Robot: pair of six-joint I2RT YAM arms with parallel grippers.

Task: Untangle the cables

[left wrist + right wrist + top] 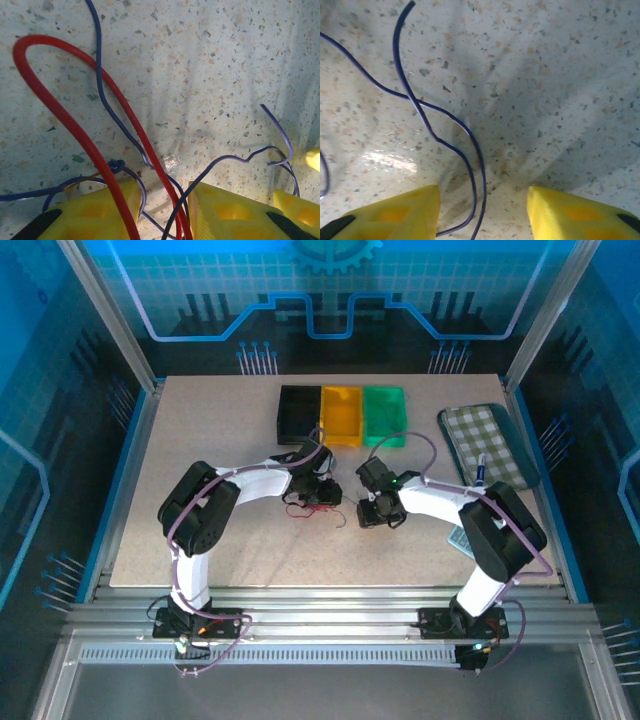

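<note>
**Cables not yet separated, both claws open over them**

In the top view the two arms meet in the middle of the table [200, 450], just below the row of bins [343, 412]. The cables [312, 511] lie there together as one small bundle. I judge that the task is far from finished: no wire is laid apart from the others, so most of the work is left.

In the left wrist view the red wire [60, 115] makes a big loop in the upper left of the frame and comes down to the bottom centre. A blue-purple wire [102, 95] crosses it. A small knot [116, 165] sits at the lower left, just above one yellow finger. The left claw [165, 192] is partly open. The red wire and a blue-purple wire pass through its gap, but as far as I can see the jaws do not press on them.

In the right wrist view two blue-purple strands [417, 102] cross in the left half of the frame and run down into the gap of the right claw [484, 200]. This claw is widely open and holds nothing.
</note>
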